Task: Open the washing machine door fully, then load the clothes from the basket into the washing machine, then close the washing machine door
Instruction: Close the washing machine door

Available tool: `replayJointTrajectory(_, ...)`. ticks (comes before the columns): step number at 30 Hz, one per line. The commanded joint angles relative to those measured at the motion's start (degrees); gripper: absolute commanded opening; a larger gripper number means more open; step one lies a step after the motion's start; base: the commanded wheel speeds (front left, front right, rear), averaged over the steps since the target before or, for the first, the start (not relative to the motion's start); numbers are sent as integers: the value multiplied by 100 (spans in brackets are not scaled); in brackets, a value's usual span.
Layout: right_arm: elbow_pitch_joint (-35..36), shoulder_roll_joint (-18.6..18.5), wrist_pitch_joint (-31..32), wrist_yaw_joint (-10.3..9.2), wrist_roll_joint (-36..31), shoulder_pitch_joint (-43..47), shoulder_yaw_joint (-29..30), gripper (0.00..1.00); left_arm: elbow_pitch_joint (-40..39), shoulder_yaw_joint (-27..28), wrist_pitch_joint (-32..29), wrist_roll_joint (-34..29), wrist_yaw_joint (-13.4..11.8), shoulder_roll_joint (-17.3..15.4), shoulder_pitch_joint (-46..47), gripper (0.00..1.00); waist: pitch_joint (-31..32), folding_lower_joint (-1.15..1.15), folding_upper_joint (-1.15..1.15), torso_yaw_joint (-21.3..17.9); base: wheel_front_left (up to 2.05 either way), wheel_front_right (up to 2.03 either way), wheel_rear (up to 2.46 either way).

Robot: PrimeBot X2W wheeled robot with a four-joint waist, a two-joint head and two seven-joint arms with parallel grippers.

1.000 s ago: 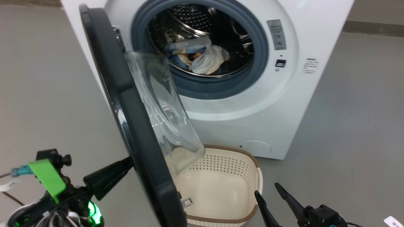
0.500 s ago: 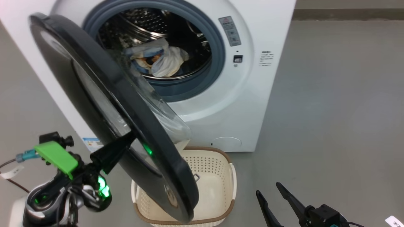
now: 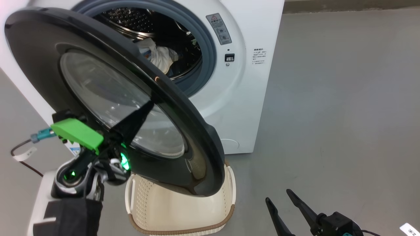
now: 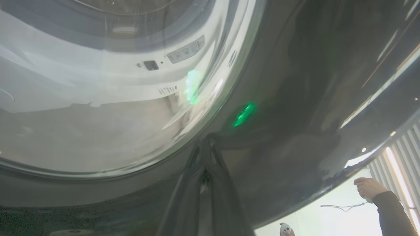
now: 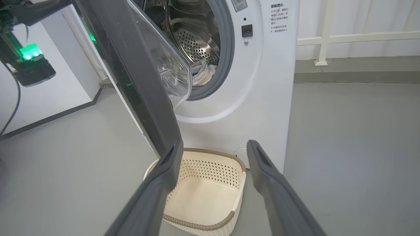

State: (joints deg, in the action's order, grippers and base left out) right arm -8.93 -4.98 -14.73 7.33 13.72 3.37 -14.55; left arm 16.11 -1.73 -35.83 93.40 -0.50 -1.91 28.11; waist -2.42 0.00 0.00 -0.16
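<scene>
- Clearly, your left hand (image 3: 148,106) is clenched: its two fingers are pressed together into one wedge and grasp nothing. The tips lean on the outer face of the washing machine door (image 3: 197,131), on the black ring just beside the glass window. I judge that the fingers are together because a push needs a stiff point, not a grip.
- The door stands about half open, between this hand and the drum opening. A push from the outside should swing it toward the washing machine (image 3: 249,98).
- The clothes (image 3: 160,57) lie inside the drum, behind the grey seal. Loading therefore looks done, and closing seems to be the step in hand.
- The basket (image 3: 157,203) stands on the floor just in front of the machine, below the lower edge of the door. The right wrist view shows its bare bottom.
- Your right hand (image 3: 278,195) is released, with its fingers apart and nothing between them. It is low and well apart from the door, I think to leave the door's path free.
</scene>
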Motion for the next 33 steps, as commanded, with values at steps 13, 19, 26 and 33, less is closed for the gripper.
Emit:
replayJointTrajectory(13,100,-48,-27,16,-12,-415,-282,100,1586,-102,1169,-110,691,-98,1443,0,-110,0,0,-52,0,0,0)
replayJointTrajectory(19,75,-49,-27,16,9,-442,-321,100,1985,-382,1321,80,781,-97,1721,0,-97,0,0,-166,0,0,0)
replayJointTrajectory(26,45,-47,-27,16,26,-448,-357,100,2127,-523,1481,150,796,-97,1857,0,-70,0,0,-275,0,0,0)
replayJointTrajectory(33,31,-73,-27,16,48,-459,-383,100,2125,-558,1688,127,797,-97,1854,0,-18,0,0,-365,0,0,0)
